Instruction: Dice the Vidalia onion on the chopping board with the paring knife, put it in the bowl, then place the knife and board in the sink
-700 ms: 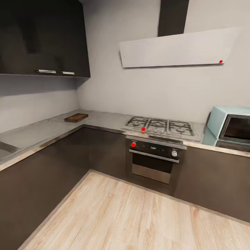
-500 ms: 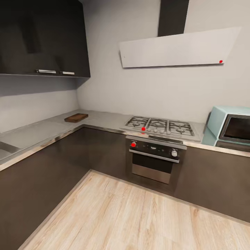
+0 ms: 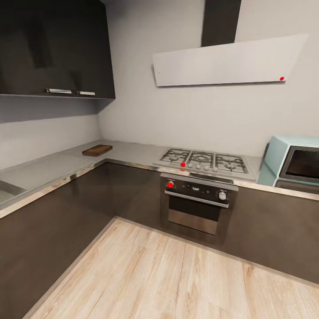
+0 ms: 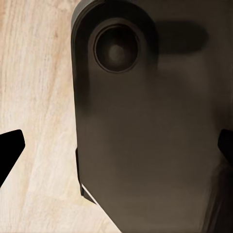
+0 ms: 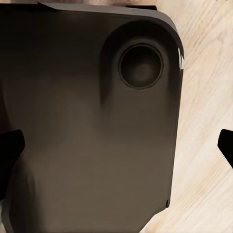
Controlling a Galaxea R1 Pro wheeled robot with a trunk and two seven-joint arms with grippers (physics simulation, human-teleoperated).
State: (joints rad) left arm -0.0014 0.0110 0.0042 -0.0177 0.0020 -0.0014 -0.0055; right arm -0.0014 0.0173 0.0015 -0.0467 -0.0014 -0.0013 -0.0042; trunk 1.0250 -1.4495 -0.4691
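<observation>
From the head cam I'm looking at an L-shaped kitchen corner. The chopping board (image 3: 97,150) is a dark brown rect. slab w/ rounded corners, lying flat on the grey table (image 3: 53,168) near the inside corner, just by the back wall. It's small and far off, so I can't make out a rim, nor whether anything lies on it. The sink (image 3: 6,191) is cut off at the pic's left edge; I only see a sliver of its basin sunk into the table, no tap or drain visible.

Further along the table's other run sits a gas hob (image 3: 204,161) w/ a red dot at its front, over an oven (image 3: 197,201) w/ two knobs, one red, one pale. A pale extractor hood (image 3: 230,62) hangs above, a dark wall cabinet (image 3: 55,48) up at left. A mint-coloured microwave (image 3: 294,161) is cropped by the right edge. Pale wood floor (image 3: 168,279) below.

L wrist cam: left gripper (image 4: 116,150) has fingertips (image 4: 9,148) showing as dark tips at opposite edges of the pic, wide apart, nothing between them; a dark part of the robot body (image 4: 145,126) and floor lie beyond. R wrist cam: right gripper (image 5: 116,148) likewise spread wide, holding nothing, over a similar dark body part.
</observation>
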